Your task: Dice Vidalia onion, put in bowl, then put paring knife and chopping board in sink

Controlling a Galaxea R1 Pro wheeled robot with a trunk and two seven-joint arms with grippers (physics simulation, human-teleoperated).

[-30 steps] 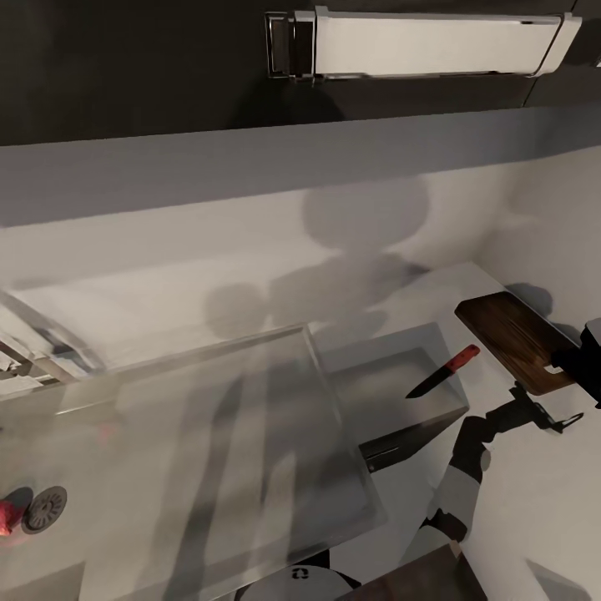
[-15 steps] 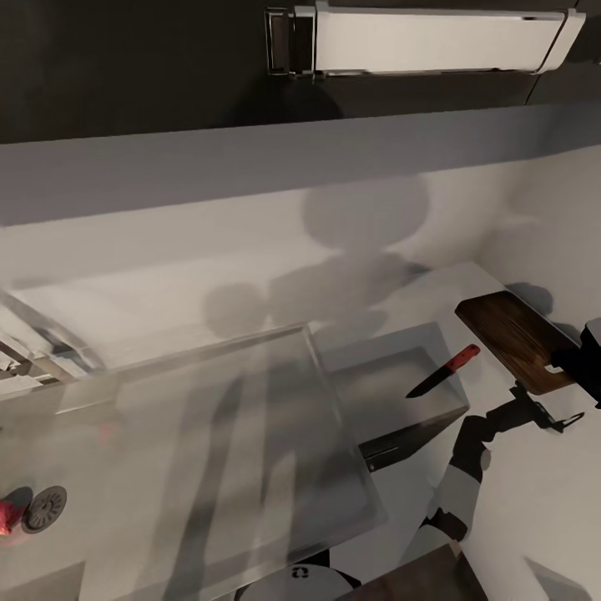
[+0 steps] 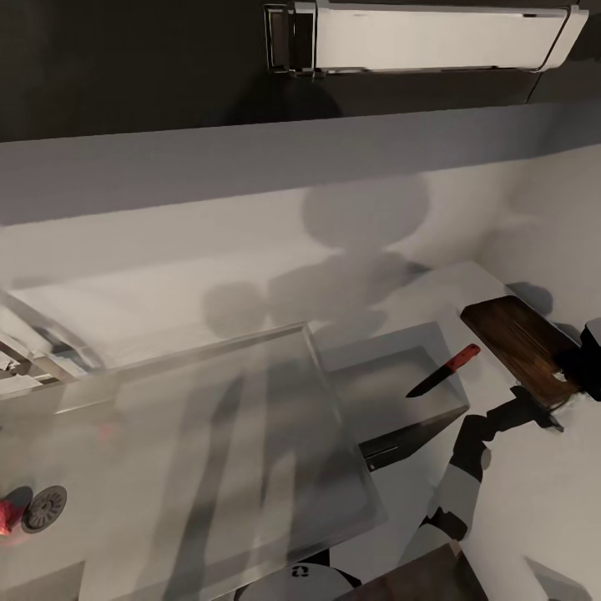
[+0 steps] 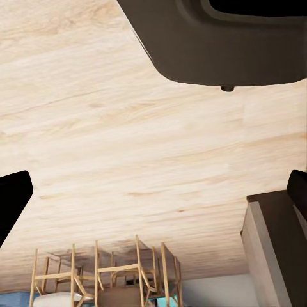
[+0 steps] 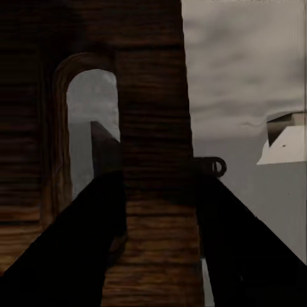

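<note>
The dark brown chopping board lies at the right end of the countertop. My right gripper is shut on its near end. In the right wrist view the two fingers clamp the wooden strip of the board beside its slot hole. The paring knife, with a red handle and dark blade, rests across the squarish bowl. The steel sink spreads to the left, its drain at the far left. My left gripper hangs open over wood floor. The Vidalia onion is in the sink beside the drain.
Black upper cabinets with a chrome handle hang above the pale backsplash. The red Vidalia onion sits beside the drain. A wall closes off the counter's right end. Wooden chairs stand on the floor in the left wrist view.
The board's near end has shifted and risen a little with my right gripper on it, and its shadow has moved under it. The knife and bowl stay put.
</note>
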